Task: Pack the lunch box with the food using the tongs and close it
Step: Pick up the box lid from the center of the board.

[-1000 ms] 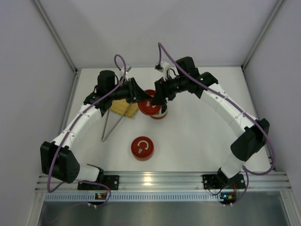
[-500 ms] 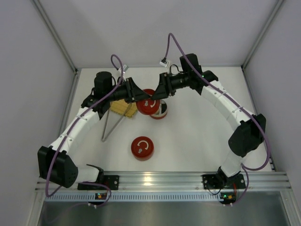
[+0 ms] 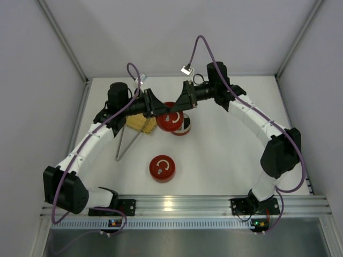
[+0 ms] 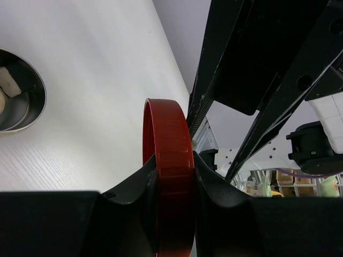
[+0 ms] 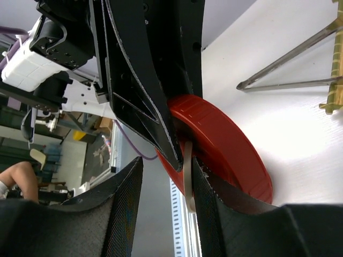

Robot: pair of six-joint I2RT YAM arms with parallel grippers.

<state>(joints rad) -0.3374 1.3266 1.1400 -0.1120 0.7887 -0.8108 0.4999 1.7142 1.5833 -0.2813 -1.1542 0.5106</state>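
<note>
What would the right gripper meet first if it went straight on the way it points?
The red lid held by the left gripper, just ahead of the right gripper; depth is unclear, so they may already touch.

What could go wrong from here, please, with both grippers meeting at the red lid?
1. The left gripper pinches the red lid only by its rim, edge-on. A push from the right gripper, whose jaws stand open around a pale strip on the lid, could twist it loose.
2. Both grippers crowd together above the lunch box, so their fingers might collide, or a dropped lid could knock the box.
</note>
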